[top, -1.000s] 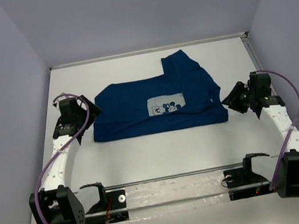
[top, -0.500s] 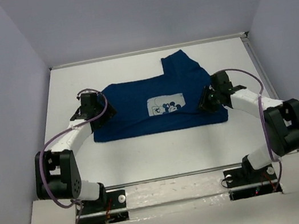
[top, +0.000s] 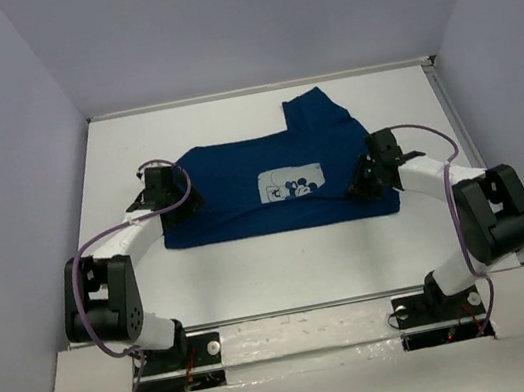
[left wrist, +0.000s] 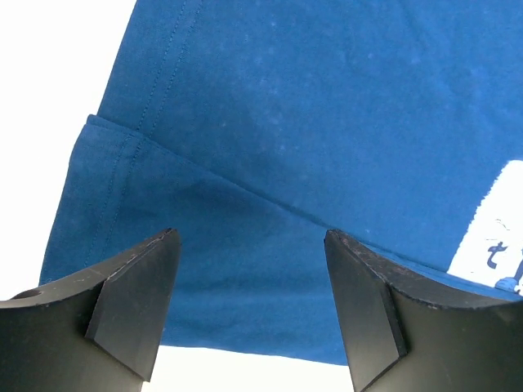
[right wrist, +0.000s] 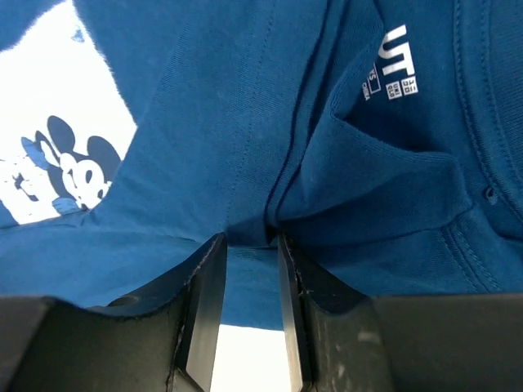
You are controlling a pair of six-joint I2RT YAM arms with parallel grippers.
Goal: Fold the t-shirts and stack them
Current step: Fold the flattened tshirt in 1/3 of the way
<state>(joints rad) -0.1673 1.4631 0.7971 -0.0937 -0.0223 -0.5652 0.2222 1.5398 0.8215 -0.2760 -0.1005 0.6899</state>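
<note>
The shirt (top: 276, 188) lay mid-tabletop, the left claw (left wrist: 249, 245) wide over its left side and the right claw (right wrist: 249, 245) narrow at a fold, grip unclear, so both should pinch deep together.

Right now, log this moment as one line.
left gripper: open, above t-shirt left edge | right gripper: pinching right-edge fold | t-shirt: partly folded, flat on table

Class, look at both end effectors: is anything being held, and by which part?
The right end effector seems to pinch a fold of the t-shirt near its right edge; the left end effector is open, holding nothing.
</note>
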